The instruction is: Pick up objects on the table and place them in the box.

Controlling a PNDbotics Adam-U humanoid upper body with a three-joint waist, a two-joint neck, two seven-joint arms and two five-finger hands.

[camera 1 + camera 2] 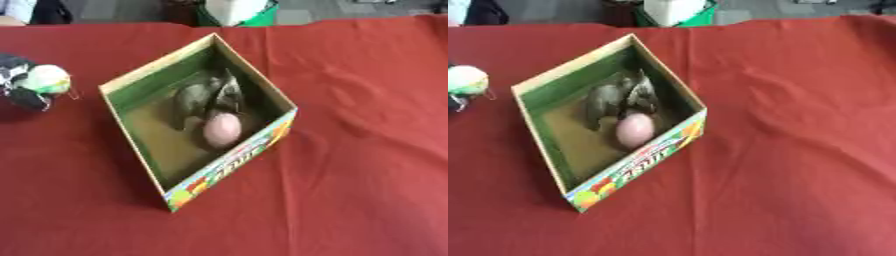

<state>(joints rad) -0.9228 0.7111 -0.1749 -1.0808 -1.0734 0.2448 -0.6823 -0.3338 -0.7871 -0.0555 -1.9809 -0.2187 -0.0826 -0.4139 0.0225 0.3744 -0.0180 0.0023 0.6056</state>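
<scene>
Two items in box (131, 82), pink egg (222, 128), left hand (19, 80) gripping pale ball (48, 79), clearer left-eye.

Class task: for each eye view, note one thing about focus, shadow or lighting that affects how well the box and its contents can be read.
Left eye view: soft blur throughout; the box lettering is unreadable, and its walls shade the greyish objects behind the pink egg shape. Right eye view: same blur; the left hand, holding a pale ball, is cut off at the left edge.
</scene>
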